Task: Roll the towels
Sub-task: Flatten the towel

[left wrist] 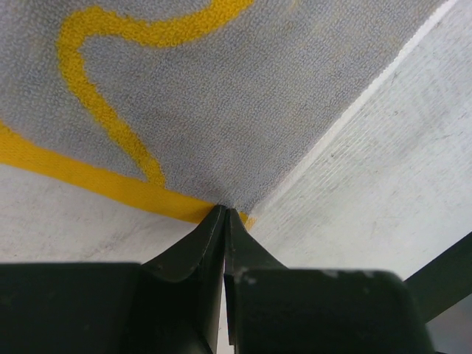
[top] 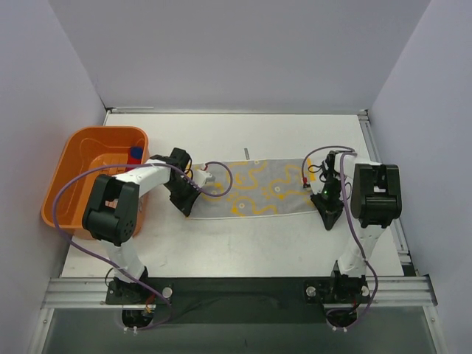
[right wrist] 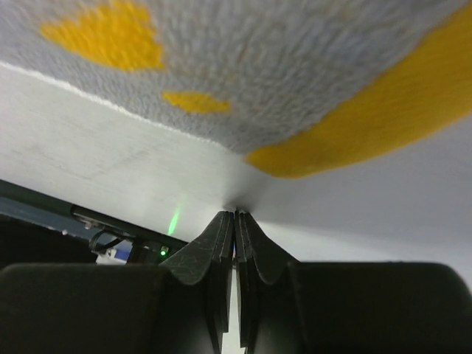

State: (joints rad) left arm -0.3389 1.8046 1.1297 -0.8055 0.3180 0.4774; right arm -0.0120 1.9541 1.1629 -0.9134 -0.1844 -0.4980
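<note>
Table (top: 221, 251), towel (top: 258, 188); tub (top: 87, 158) top-cam only

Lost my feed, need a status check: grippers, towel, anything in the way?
Left gripper shut on towel corner. Right gripper shut, empty, just off opposite end. Flat, not yet rolled. Orange tub off left, apart.

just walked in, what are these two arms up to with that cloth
Two robot arms are working on a grey towel with yellow squiggles, spread flat across the table. The left pincer is shut on the towel's near left corner, and the right pincer is shut and empty just off its near right corner. No rolling is done yet: the towel lies fully unrolled. An orange tub sits at the left with something red and blue inside, too small to identify.
</note>
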